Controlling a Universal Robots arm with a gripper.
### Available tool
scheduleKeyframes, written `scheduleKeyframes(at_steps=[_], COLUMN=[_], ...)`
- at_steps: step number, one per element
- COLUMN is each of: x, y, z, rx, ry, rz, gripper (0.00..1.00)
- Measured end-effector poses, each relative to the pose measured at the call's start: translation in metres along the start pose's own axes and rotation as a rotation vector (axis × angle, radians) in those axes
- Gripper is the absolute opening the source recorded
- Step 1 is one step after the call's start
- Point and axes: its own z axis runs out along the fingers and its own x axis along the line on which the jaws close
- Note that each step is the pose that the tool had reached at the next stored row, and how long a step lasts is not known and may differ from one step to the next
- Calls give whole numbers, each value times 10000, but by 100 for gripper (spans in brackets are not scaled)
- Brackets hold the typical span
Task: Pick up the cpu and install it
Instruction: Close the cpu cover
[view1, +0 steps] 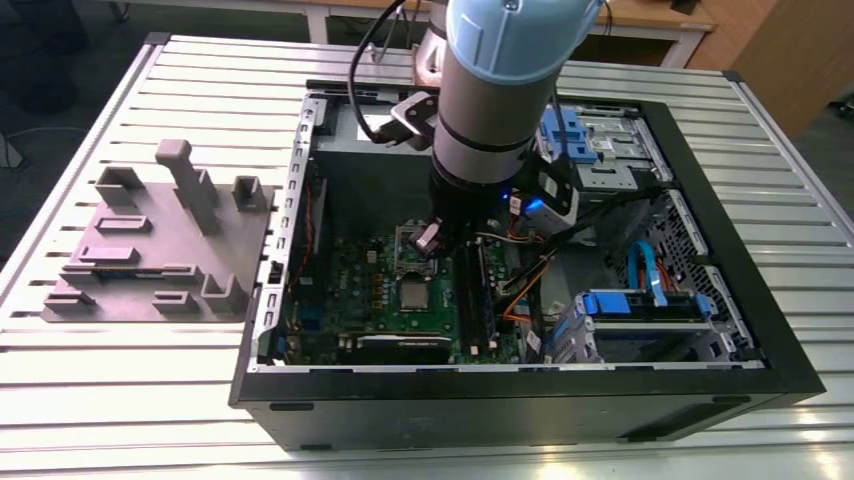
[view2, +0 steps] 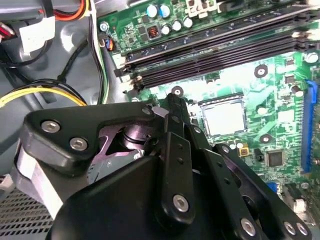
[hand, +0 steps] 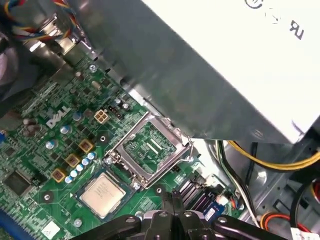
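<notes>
The cpu (view1: 418, 295) (view2: 224, 118) (hand: 102, 194), a small silvery square chip, lies flat in its socket on the green motherboard (view1: 358, 300). The hinged silver socket frame (hand: 150, 150) (view1: 410, 255) stands swung open beside it. In both wrist views my gripper (view2: 174, 100) (hand: 172, 201) has its black fingers pressed together with nothing between them. Its tip hovers just off one corner of the socket, toward the memory slots (view2: 210, 55), and is apart from the cpu. In the exterior view the gripper (view1: 427, 240) hangs above the open frame.
The open computer case (view1: 534, 400) lies on a slatted metal table (view1: 134, 400). A large grey metal box with a white label (hand: 240, 65) overhangs the board. Yellow and black cables (view2: 45, 92) run beside the gripper. Blue drive bays (view1: 641, 305) sit at the exterior view's right, a grey fixture block (view1: 160, 245) at its left.
</notes>
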Motion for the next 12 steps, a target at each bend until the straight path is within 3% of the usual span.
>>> scheduleKeyframes(at_steps=[6, 12], x=[1, -57], y=[-4, 30], z=[21, 38], rx=[-85, -100], ry=[71, 62], rz=[-877, -916], gripper=[10, 10])
